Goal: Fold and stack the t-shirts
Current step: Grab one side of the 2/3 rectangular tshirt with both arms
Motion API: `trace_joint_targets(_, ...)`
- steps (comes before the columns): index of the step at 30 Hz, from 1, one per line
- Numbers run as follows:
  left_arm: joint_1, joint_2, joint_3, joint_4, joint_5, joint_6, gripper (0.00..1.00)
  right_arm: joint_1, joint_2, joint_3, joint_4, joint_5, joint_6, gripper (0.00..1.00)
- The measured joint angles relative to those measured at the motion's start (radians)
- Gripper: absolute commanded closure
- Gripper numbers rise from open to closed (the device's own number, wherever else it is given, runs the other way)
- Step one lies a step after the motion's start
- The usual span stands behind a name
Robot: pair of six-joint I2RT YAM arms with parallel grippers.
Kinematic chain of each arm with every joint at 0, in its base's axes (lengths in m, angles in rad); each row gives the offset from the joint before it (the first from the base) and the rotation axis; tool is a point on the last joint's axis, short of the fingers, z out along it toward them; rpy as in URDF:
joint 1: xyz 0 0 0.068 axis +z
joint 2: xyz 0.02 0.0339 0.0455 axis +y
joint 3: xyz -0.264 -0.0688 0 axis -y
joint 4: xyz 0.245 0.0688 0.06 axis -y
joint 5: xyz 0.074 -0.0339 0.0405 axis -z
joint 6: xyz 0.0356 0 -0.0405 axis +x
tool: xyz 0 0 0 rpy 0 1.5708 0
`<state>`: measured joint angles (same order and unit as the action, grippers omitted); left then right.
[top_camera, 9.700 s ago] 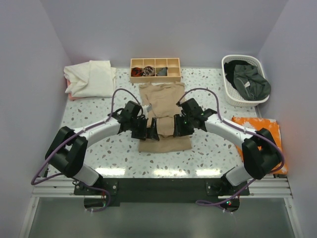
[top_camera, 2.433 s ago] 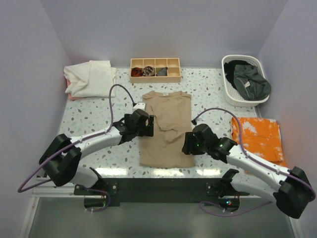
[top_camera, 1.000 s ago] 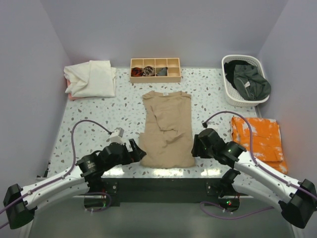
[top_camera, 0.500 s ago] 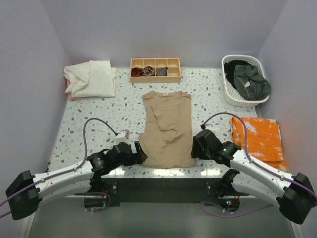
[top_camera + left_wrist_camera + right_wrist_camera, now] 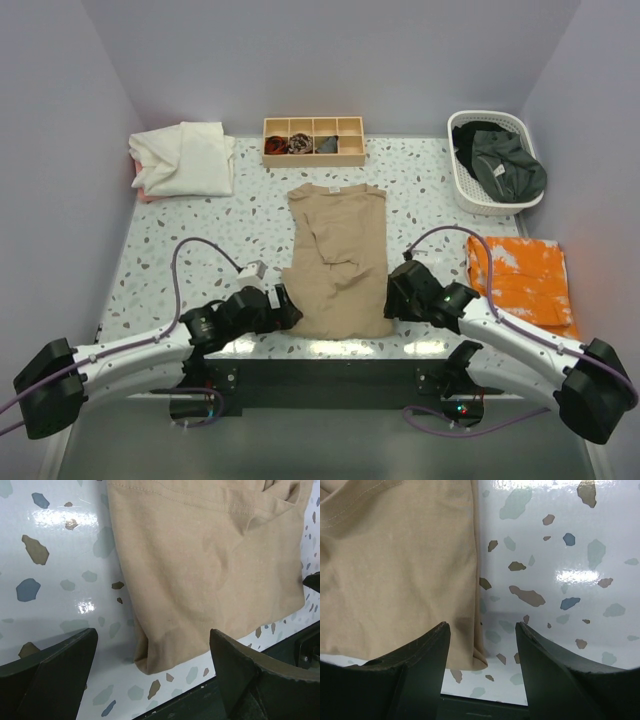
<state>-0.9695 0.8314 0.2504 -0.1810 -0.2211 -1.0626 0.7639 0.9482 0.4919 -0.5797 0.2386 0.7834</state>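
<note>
The tan-beige t-shirt (image 5: 338, 258) lies flat at the table's middle, sides folded in, hem toward me. My left gripper (image 5: 283, 309) is open at its near left corner (image 5: 150, 660), which lies between the fingers (image 5: 65, 670). My right gripper (image 5: 391, 300) is open at its near right corner (image 5: 479, 657), jaws straddling the cloth edge. A cream-white shirt (image 5: 183, 158) lies folded at the back left. Dark green and black shirts (image 5: 500, 160) lie in the white basket (image 5: 470, 195).
A wooden divided tray (image 5: 313, 141) with small dark items stands at the back middle. An orange cloth (image 5: 523, 281) lies at the right, beside my right arm. The table's near edge (image 5: 320, 352) and a dark rail run just below the shirt hem.
Both arms have drawn back from the shirt's middle to its near corners. In the last second the left gripper has closed in on the near left corner; the shirt has not moved.
</note>
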Motion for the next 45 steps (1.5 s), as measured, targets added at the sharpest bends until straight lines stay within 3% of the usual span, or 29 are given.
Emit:
trace_joint_targets(2,0.0,0.021,0.0,0.024,0.003,0.005,0.21,0.0,0.008,0.0,0.003,-0.002,0.01,0.4)
trace_joint_targets(5,0.0,0.056,0.0,0.058,0.01,0.015,0.33,0.0,0.027,-0.006,0.017,-0.019,0.027,0.41)
trace_joint_targets(11,0.0,0.093,-0.001,0.097,0.029,0.031,0.4,0.0,0.047,-0.037,0.065,-0.096,0.066,0.41)
trace_joint_targets(13,0.0,0.092,-0.006,0.101,0.035,0.029,0.5,0.0,0.044,-0.05,0.072,-0.12,0.08,0.41)
trace_joint_targets(18,0.0,0.076,-0.045,0.139,0.053,0.023,0.65,0.0,-0.005,-0.076,0.071,-0.173,0.119,0.41)
trace_joint_targets(21,0.0,0.076,-0.058,0.151,0.066,0.014,0.81,0.001,-0.033,-0.095,0.068,-0.186,0.138,0.48)
trace_joint_targets(26,0.0,0.101,-0.062,0.163,0.078,0.007,1.0,0.001,-0.032,-0.112,0.079,-0.206,0.167,0.69)
trace_joint_targets(28,0.0,0.104,-0.062,0.165,0.08,0.006,1.0,0.001,-0.033,-0.117,0.084,-0.207,0.173,0.79)
trace_joint_targets(29,0.0,0.106,-0.061,0.165,0.081,0.007,1.0,0.001,-0.032,-0.117,0.084,-0.207,0.174,0.9)
trace_joint_targets(32,0.0,0.113,-0.048,0.151,0.079,0.01,1.0,0.001,-0.037,-0.118,0.091,-0.208,0.168,1.0)
trace_joint_targets(37,-0.001,0.134,0.033,0.045,0.055,0.053,1.0,0.001,-0.088,-0.103,0.075,-0.201,0.146,1.0)
trace_joint_targets(45,0.0,0.201,0.29,-0.097,-0.045,0.167,1.0,0.001,-0.09,0.055,0.043,-0.109,0.057,1.0)
